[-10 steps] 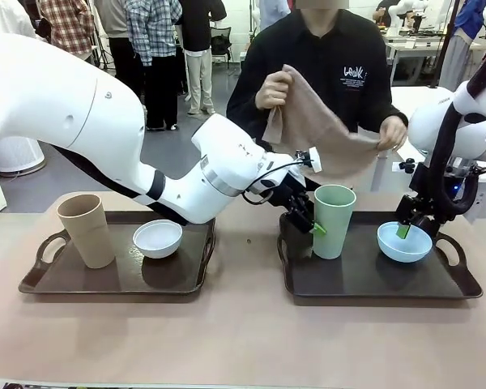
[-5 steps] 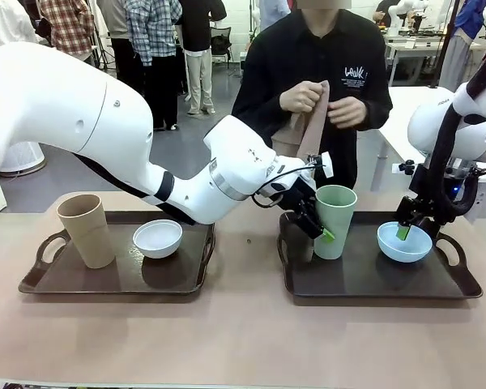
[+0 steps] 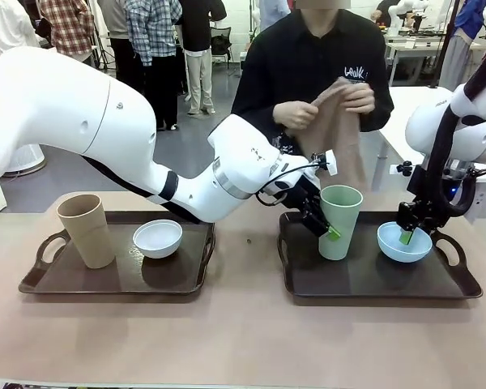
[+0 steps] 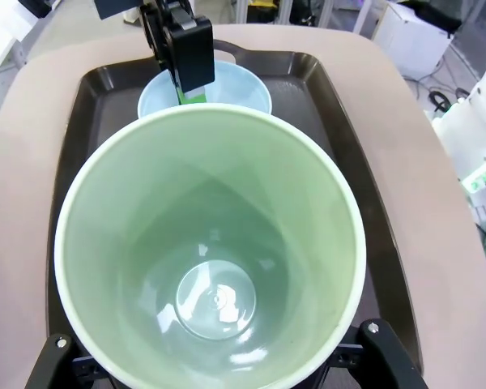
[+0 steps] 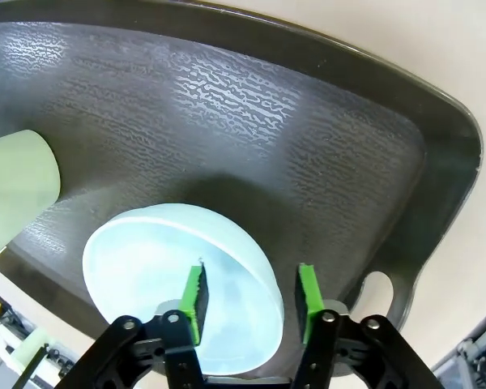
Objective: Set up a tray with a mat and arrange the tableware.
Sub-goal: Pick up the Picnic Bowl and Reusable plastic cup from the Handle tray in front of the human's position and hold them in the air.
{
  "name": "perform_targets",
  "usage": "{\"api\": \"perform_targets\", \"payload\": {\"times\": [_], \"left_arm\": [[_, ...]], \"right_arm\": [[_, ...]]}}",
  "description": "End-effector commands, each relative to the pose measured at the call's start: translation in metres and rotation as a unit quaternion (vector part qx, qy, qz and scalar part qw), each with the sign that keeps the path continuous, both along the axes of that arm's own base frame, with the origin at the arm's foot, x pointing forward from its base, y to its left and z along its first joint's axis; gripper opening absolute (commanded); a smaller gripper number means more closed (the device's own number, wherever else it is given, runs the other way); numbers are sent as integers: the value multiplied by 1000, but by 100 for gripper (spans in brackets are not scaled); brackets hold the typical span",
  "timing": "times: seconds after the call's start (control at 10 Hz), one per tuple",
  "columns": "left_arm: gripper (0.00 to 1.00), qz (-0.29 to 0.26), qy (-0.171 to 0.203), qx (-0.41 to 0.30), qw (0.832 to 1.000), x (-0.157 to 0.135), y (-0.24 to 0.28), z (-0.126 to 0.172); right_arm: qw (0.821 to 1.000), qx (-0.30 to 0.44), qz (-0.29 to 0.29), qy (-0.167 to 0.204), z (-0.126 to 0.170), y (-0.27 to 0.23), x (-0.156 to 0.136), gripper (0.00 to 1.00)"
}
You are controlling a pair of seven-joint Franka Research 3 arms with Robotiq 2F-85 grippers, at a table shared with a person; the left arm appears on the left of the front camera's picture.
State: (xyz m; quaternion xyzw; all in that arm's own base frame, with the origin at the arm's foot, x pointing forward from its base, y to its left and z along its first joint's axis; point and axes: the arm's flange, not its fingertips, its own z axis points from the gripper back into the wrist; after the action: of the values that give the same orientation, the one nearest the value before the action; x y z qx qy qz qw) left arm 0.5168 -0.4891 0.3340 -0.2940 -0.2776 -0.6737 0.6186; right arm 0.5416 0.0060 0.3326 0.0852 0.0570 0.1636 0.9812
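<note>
Closing on the green cup (image 3: pixel 341 220) with the left hand (image 3: pixel 326 228), now tilted and nudged toward the blue bowl (image 3: pixel 405 245) on the right tray (image 3: pixel 364 285), with the right hand (image 5: pixel 251 300) open astride the bowl rim, probably clearing place for the mat (image 3: pixel 338 121).

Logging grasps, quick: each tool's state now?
Left tool: closing on the pale green cup.
Right tool: open, astride the rim of the light blue bowl.

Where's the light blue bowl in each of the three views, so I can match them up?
Front view: light blue bowl on the right-hand tray, right of centre.
Left wrist view: top centre, behind the pale green cup.
Right wrist view: lower left, its rim between the pads of the right pincer.
Shared landmark: the pale green cup beside it.
</note>
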Motion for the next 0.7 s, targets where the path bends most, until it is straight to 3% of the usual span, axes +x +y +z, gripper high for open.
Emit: {"api": "perform_targets", "payload": {"times": [0.0,0.1,0.2,0.3,0.4,0.5,0.6], "left_arm": [[0,-4,9,-5,1000,1,0,4],[28,-3,13,-4,1000,1,1,3],[28,-2,16,-3,1000,2,1,3],[0,-2,20,1,1000,2,2,4],[28,1,19,1,1000,1,2,4],[0,4,20,2,1000,0,3,5],[0,8,22,6,1000,-3,7,6]], "right_arm": [[1000,-9,11,0,-5,0,-2,0],[1000,-10,11,0,-5,1,-2,4],[1000,-10,10,-1,-5,1,-2,0],[1000,-10,10,-1,-5,0,-2,0],[1000,-12,13,1,-6,1,-2,0],[1000,-15,15,4,-6,1,-1,0],[1000,-21,13,6,-5,1,0,0]]}}
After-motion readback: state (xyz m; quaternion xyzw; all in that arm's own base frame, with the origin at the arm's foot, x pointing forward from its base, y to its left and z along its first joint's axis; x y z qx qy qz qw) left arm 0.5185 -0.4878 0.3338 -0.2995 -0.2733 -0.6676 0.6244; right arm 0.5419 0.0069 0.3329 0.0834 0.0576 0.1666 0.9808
